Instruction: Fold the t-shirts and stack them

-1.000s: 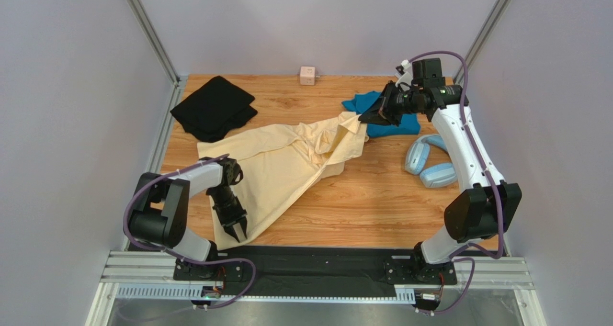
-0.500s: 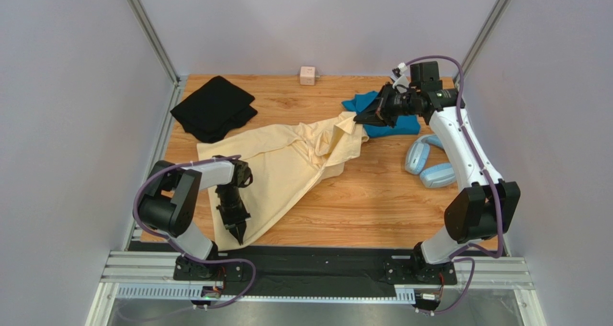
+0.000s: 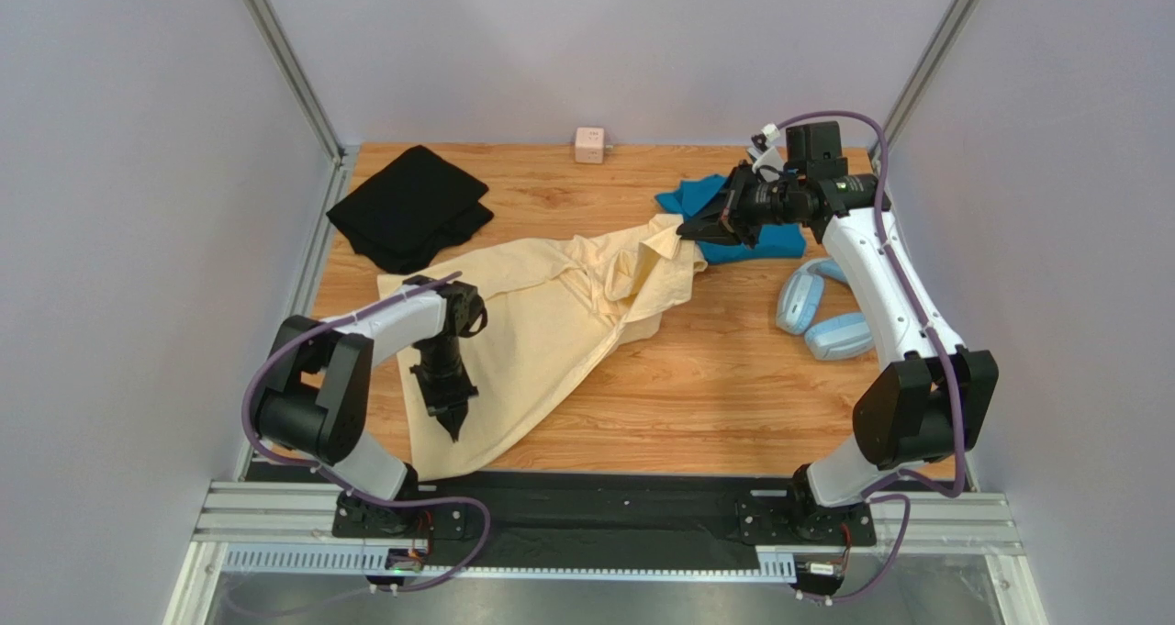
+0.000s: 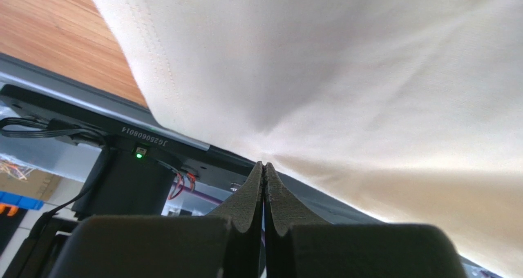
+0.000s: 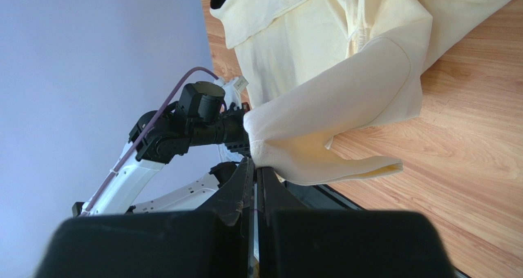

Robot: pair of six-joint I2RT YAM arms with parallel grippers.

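Note:
The cream-yellow t-shirt (image 3: pixel 552 322) lies stretched diagonally across the wooden table (image 3: pixel 717 391). My left gripper (image 3: pixel 453 426) is shut just above its near-left part. In the left wrist view the cloth (image 4: pixel 368 76) lies smooth beyond the closed tips (image 4: pixel 264 165). My right gripper (image 3: pixel 694 230) is shut on the shirt's far-right corner, and in the right wrist view this hem (image 5: pixel 319 161) is held off the table at its tips (image 5: pixel 256 163). The teal t-shirt (image 3: pixel 766 240) lies bunched behind the right gripper. The black t-shirt (image 3: pixel 410 205) sits folded at the back left.
Light-blue headphones (image 3: pixel 824 315) lie on the right beside the right arm. A small pink cube (image 3: pixel 590 145) stands at the back edge. A black rail (image 3: pixel 593 494) runs along the table's near edge, and the shirt's near hem reaches it.
My left gripper has closed just above the cream shirt and shifted a little away from the near edge. The right gripper has kept its hold and barely moved.

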